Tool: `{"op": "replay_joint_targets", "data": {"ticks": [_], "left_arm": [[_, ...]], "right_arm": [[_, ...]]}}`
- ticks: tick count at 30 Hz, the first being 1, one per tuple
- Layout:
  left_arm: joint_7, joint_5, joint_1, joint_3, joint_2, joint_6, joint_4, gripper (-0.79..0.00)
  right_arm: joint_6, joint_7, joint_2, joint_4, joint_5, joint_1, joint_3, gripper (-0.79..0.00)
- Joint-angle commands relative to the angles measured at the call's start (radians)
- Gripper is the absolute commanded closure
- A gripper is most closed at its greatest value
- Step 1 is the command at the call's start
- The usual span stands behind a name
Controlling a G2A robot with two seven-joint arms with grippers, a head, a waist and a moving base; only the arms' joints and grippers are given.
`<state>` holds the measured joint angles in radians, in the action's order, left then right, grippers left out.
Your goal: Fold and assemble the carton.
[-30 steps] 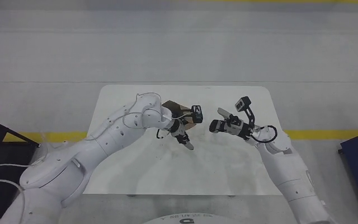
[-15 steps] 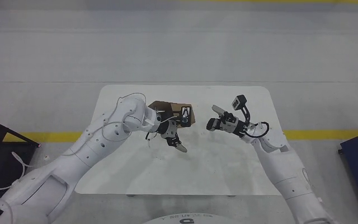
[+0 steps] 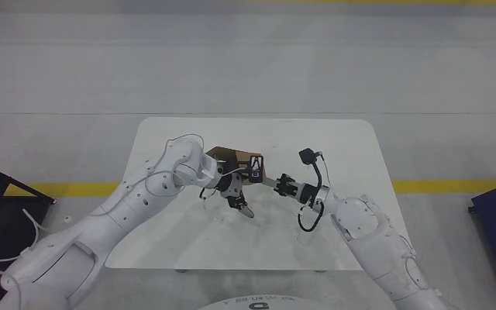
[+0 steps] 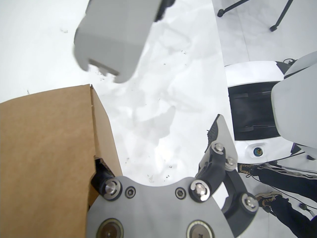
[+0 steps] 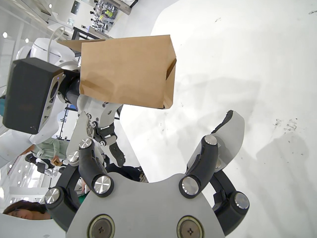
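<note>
As the carton (image 3: 229, 153) is judged light and crease-prone, top view places it beside the left gripper (image 3: 239, 203), left wrist view against one finger of its spread jaws, right wrist view ahead of the right gripper (image 5: 154, 122), jaws parted; grip along a folded edge.

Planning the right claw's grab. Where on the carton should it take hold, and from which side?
Likely the carton by its free end, opposite the left claw, coming in from where the right claw is. That end has a thin wall edge with a gap behind it, so one finger could slip inside and one outside. The right claw is open and faces it.
</note>
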<state>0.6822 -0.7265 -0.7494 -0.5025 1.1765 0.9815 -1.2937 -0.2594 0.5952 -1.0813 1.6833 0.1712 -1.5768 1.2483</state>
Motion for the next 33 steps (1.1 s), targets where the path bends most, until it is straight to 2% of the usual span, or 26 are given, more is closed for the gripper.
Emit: {"op": "replay_joint_targets", "data": {"ticks": [1, 7, 17, 33], "left_arm": [[0.014, 0.010, 0.010, 0.015, 0.008, -0.006, 0.009, -0.785], [0.052, 0.042, 0.037, 0.047, 0.027, -0.019, 0.025, -0.785], [0.078, 0.067, 0.065, 0.080, 0.050, -0.020, 0.047, -0.785], [0.044, 0.021, 0.049, 0.064, 0.038, -0.012, 0.026, -0.785]], "right_arm": [[0.014, -0.025, -0.001, 0.006, 0.029, -0.005, -0.008, -0.785], [0.058, -0.062, -0.007, 0.016, 0.115, 0.006, -0.056, -0.785], [0.106, -0.097, -0.016, 0.008, 0.146, 0.026, -0.094, -0.785], [0.149, -0.096, -0.013, -0.011, 0.052, 0.020, -0.022, -0.785]]}}
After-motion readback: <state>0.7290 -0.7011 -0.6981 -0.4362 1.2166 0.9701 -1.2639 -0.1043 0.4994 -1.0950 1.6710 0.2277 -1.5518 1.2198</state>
